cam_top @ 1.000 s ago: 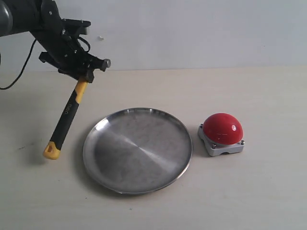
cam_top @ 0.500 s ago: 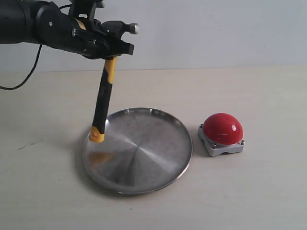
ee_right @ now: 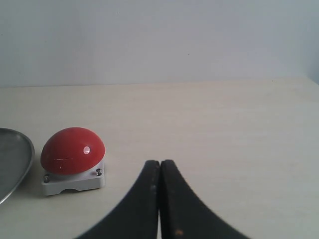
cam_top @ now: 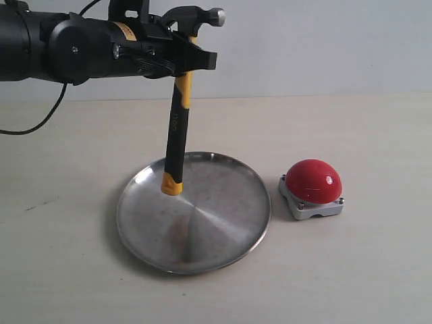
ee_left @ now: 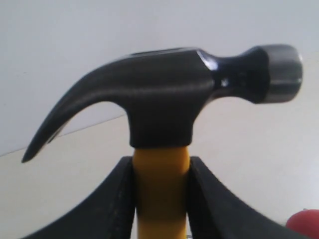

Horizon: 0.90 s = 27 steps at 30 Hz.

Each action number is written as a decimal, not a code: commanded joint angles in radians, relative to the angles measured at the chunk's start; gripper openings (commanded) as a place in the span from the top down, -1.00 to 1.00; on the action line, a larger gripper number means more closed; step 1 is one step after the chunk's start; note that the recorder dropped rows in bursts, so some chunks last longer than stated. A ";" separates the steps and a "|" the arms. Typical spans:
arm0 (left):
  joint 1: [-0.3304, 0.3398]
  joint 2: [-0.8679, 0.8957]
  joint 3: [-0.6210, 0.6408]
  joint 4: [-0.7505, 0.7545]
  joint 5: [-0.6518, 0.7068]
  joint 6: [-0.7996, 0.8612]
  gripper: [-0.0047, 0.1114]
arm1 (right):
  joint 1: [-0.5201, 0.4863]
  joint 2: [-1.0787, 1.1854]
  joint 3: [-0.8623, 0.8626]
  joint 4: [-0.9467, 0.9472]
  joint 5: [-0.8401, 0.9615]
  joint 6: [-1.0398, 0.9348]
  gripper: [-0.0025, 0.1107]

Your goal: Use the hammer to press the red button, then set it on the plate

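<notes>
— Left gripper: what is recorded of its state?

— It is found clamped on the yellow neck of the hammer, just below the dark head, with one finger at each side. In the exterior view the fingers are hard to tell apart from the black body of the arm.

— What is cut off or obscured?

— In the left wrist view the handle is cut off at the frame edge below the neck, and the red button is seen only as a sliver in one corner. In the right wrist view only a short arc of the plate is shown. The right gripper is noted pressed shut with nothing held, well above the table. Its arm lies outside the exterior view.

— And the plate's contents?

— The plate is recorded lying flat on the table, near the button but apart from it. The hammer is held almost upright, head uppermost, with its yellow end hanging over the plate's surface on the left arm's side. Contact between that end and the metal cannot be confirmed. A dim reflection is seen on the plate below it. The button is found on its grey base on the table, touched by neither gripper.
</notes>
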 commanded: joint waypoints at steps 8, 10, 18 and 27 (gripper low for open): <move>-0.032 -0.025 0.004 -0.089 -0.107 0.144 0.92 | -0.006 -0.005 0.005 0.000 -0.011 0.001 0.96; -0.048 -0.025 0.022 -0.091 -0.145 0.151 0.92 | -0.006 -0.005 0.005 0.000 -0.011 0.001 0.96; -0.189 -0.038 0.177 -0.621 -0.603 0.642 0.92 | -0.006 -0.005 0.005 0.000 -0.011 0.001 0.96; -0.265 -0.038 0.221 -0.834 -0.848 0.659 0.92 | -0.006 -0.005 0.005 0.000 -0.011 0.001 0.96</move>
